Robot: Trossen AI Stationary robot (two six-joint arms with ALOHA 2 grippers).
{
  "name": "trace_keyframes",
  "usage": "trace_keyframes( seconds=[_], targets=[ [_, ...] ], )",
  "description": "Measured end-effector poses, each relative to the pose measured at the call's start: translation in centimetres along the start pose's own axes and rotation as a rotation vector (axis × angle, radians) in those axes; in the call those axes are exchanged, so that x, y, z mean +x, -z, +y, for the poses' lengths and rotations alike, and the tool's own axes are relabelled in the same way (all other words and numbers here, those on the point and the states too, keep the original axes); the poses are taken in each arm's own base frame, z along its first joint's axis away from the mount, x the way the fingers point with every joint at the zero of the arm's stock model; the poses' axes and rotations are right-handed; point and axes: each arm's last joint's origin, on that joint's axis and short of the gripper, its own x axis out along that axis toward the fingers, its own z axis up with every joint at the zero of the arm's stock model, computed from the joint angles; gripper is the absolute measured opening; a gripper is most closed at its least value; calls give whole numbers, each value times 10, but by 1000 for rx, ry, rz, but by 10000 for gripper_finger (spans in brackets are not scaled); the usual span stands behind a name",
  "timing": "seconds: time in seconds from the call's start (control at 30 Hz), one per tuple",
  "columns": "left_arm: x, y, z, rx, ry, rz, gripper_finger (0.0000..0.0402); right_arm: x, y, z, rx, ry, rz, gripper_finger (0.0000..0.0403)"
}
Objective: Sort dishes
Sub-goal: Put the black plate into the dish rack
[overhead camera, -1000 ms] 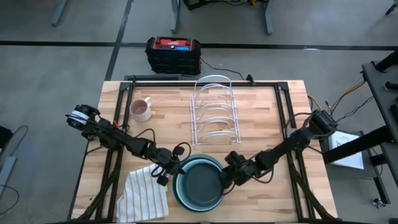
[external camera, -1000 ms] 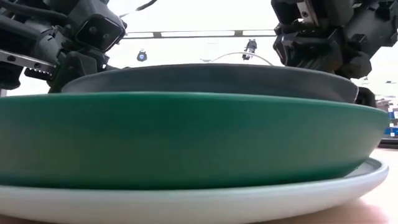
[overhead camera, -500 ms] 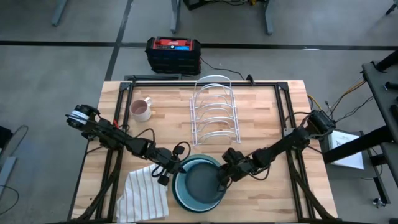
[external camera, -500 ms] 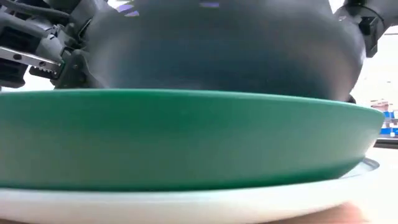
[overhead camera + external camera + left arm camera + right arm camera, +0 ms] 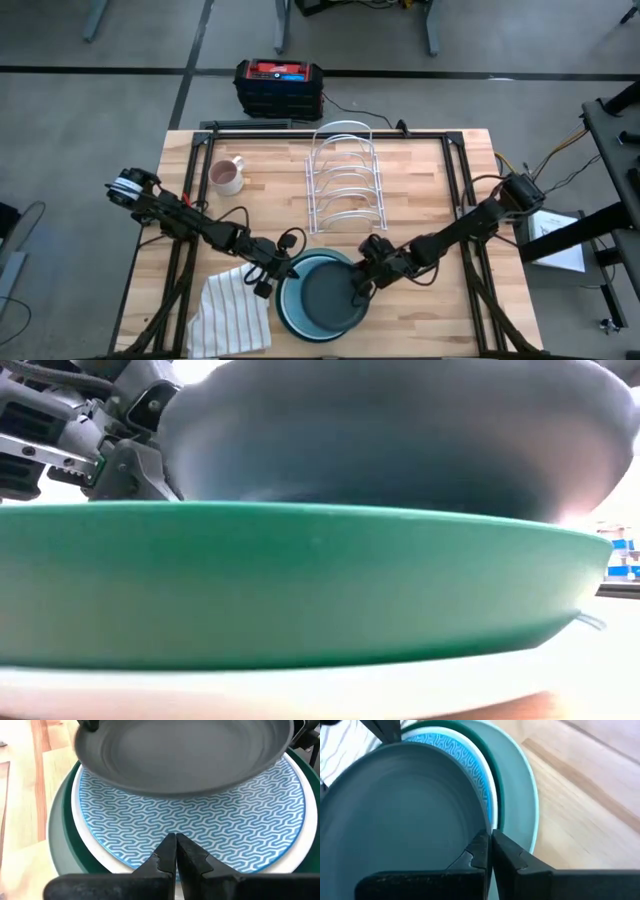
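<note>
Here, lower centre of high view: right gripper [image 5: 358, 291] clenched on rim of dark grey glossy plate [image 5: 322, 295], tilted above blue-patterned plate [image 5: 200, 840]. Left gripper [image 5: 268, 283] pinched shut, beside stack.

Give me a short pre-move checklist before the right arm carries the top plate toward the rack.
1. Right gripper shut on the rim of the dark top plate: ok.
2. Top plate clear of the stack: ok on its right-arm side, tilted up off the blue patterned plate; its other edge, cannot tell.
3. Lower plates seated: ok, the green plate sits on the pale bottom plate.
4. Left gripper out of the way: not ok, it sits shut at the stack's edge, beside the raised plate.
5. Wire rack free: ok, no dishes in its slots.
6. Mug clear of the path: ok, far to the left of the rack.
</note>
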Motion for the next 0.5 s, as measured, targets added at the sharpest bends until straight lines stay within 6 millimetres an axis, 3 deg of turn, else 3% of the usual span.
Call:
trace_keyframes(
  seconds=[0.3,0.5],
  targets=[
    [-6,-3,0,-23,0,3,0,-22,-11,2,-57,-20,-33,1],
    [-19,-12,-1,-28,0,-30,0,-58,-28,5,-107,-73,-94,0]
  ],
)
